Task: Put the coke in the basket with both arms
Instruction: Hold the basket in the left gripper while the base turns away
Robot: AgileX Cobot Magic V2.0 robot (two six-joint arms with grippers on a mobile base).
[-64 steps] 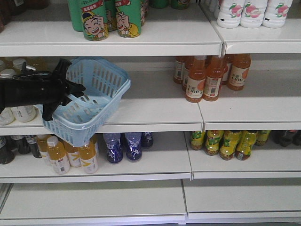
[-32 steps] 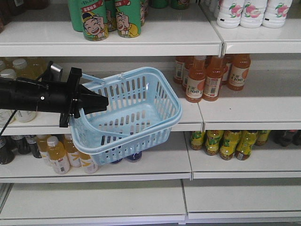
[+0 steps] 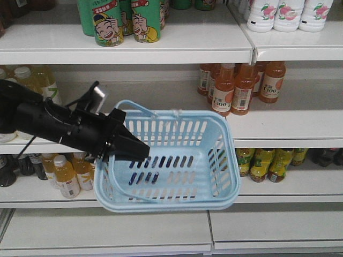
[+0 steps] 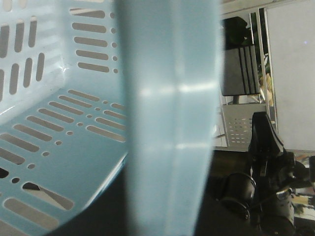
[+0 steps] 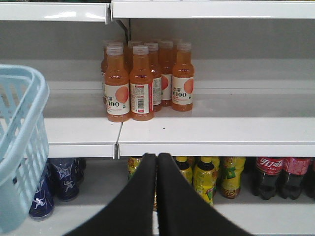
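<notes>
The light blue slotted basket [image 3: 177, 160] hangs in the air in front of the shelves, roughly level and empty. My left gripper [image 3: 140, 152] is shut on its left rim by the loop handle. In the left wrist view the basket [image 4: 64, 137] fills the left and middle of the frame, with a blurred blue band close to the lens. My right gripper [image 5: 156, 157] is shut and empty, facing the shelves, with the basket's edge [image 5: 22, 147] to its left. The coke with red labels is in view at the right of the lower shelf.
Orange juice bottles [image 3: 236, 88] stand on the middle shelf. Green cans [image 3: 123, 21] and white bottles [image 3: 289, 13] are on top. Yellow bottles [image 3: 262, 163], dark cola bottles with red labels [image 5: 275, 174] and dark blue bottles [image 5: 59, 179] fill the lower shelf.
My left arm has carried the basket off the middle shelf, right and out from the shelves. The basket has swung from tilted to roughly level in front of the lower shelf.
</notes>
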